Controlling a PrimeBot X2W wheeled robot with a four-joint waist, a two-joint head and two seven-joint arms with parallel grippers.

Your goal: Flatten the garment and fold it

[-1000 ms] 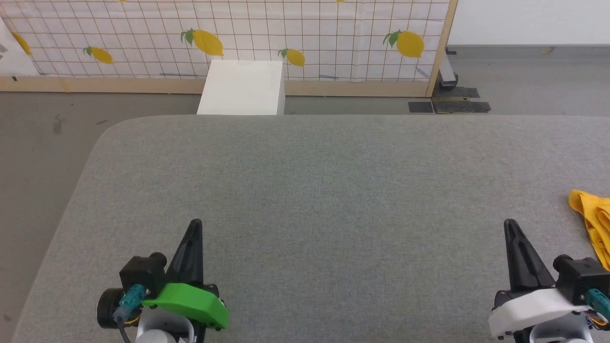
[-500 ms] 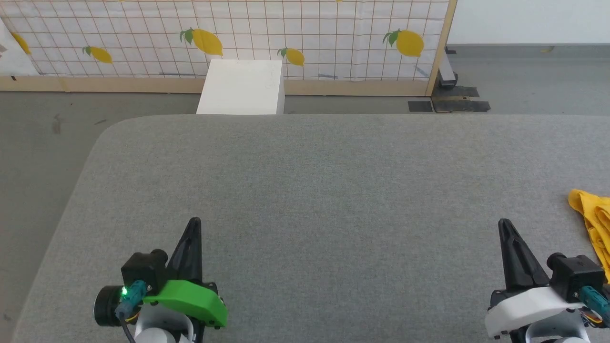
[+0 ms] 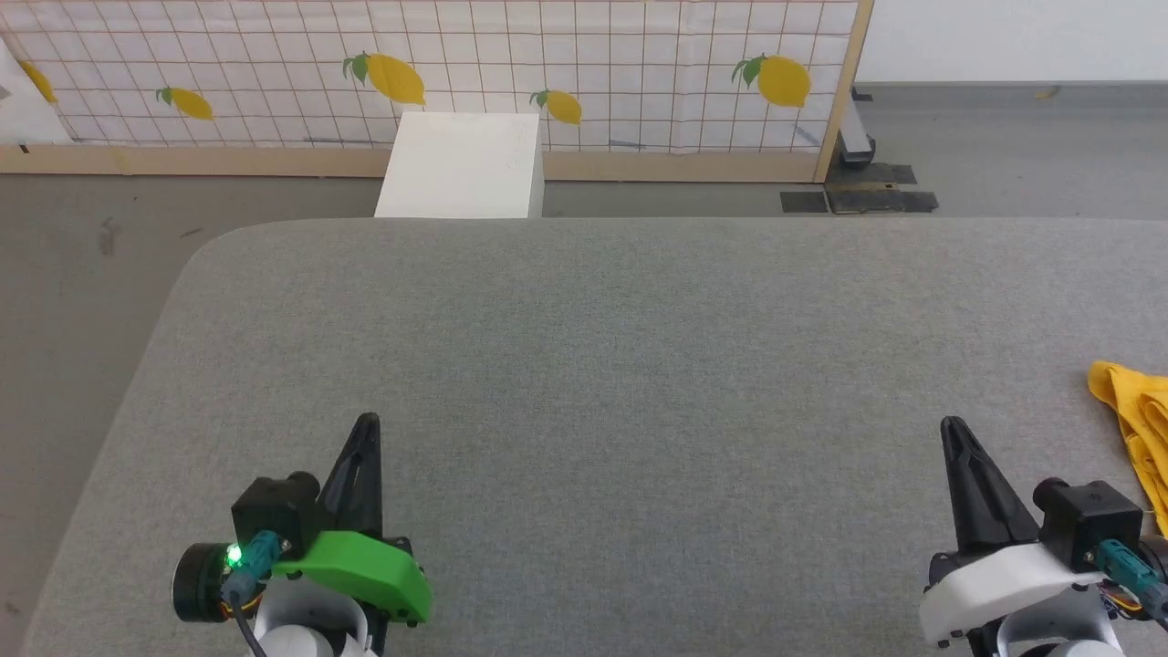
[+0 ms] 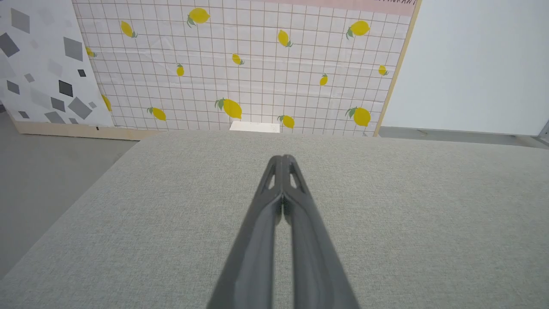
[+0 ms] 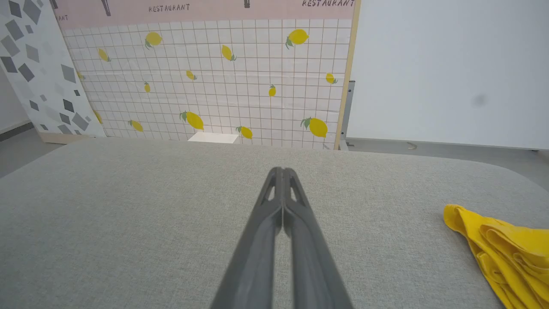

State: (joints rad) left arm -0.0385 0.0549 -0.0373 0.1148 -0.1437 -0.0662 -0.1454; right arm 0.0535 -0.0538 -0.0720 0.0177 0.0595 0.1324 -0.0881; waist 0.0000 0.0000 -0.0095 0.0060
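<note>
Down at the left gripper (image 3: 365, 424) first: pressed fully together, fingertip to fingertip, nothing pinched, poised well above the near part of the grey fabric desk (image 3: 639, 347), tips pointing away. Same story at the right gripper (image 3: 952, 427): closed tight to a single dark point, empty, also above bare grey cloth. Well apart from each other, one toward each side of the desk's near edge, open grey cloth between them and ahead of both. And there, off to the right of the right gripper, lying on the desk, the garment (image 3: 1131, 411): bright yellow, bunched into loose folds, not flat, near that gripper but clear of it, partly cut off by the head view's edge. From the right wrist view, the same yellow heap to the right of the closed fingers and a little nearer than their tips, layer on layer of folds, print not to be made out. Beyond the desk's far edge, ahead of the left gripper, a white box (image 3: 461, 169) on the grey floor (image 3: 82, 246), backed by a screen (image 3: 593, 64) of white grid with lemons in a wooden frame. Farther ahead of the right gripper, dark mats (image 3: 862, 199) at the foot of the screen's post.
</note>
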